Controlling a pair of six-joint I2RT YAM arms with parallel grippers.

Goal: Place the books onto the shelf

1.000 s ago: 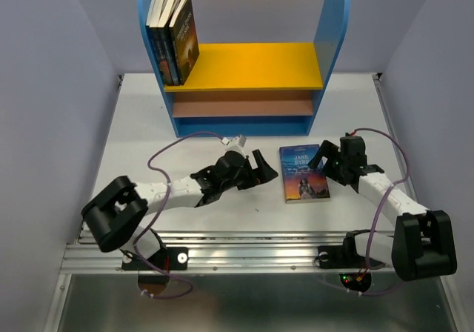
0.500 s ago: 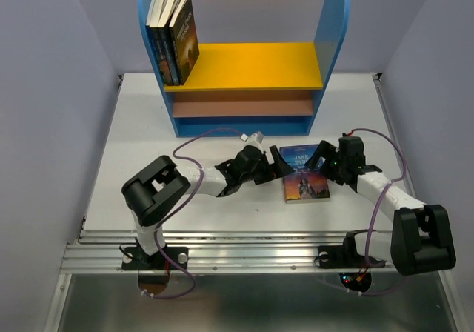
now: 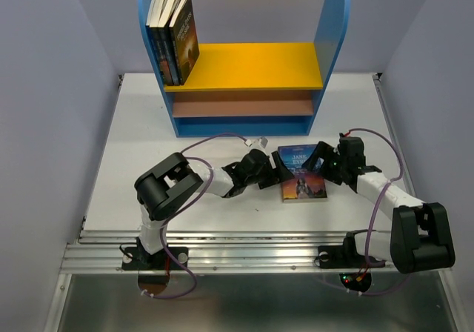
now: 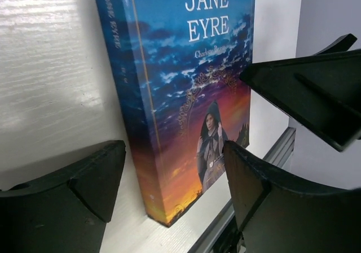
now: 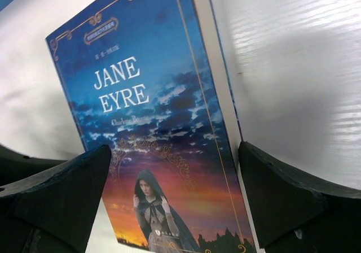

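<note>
Three books (image 3: 172, 39) stand upper left of the top view, on the yellow board (image 3: 252, 65) of the shelf (image 3: 332, 28). They lean against its left panel (image 3: 146, 21), spines toward the camera.

One sunset book (image 3: 302, 180), titled "Jane Eyre", lies flat and cover up on the worktop (image 3: 148, 132) at frame centre, just in front of the shelf base.

Left claw (image 3: 281, 170) sits low at the sunset book's left edge. Left wrist view: claw (image 4: 172, 154) released, jaws wide. One finger (image 4: 84, 185) rests on the worktop beside the spine, apart from it. The other finger (image 4: 265, 191) is over the cover's lower right. The book (image 4: 192, 95) runs between them.

Right claw (image 3: 320, 164) is at the book's right edge, facing the left claw across the cover. Right wrist view: claw (image 5: 174, 150) also released, jaws spread to either side of the book (image 5: 158, 140). Contact with the edges: cannot tell.

One right-claw finger (image 4: 304, 95) shows upper right in the left wrist view, above the cover's far side. Neither claw grips anything.
</note>
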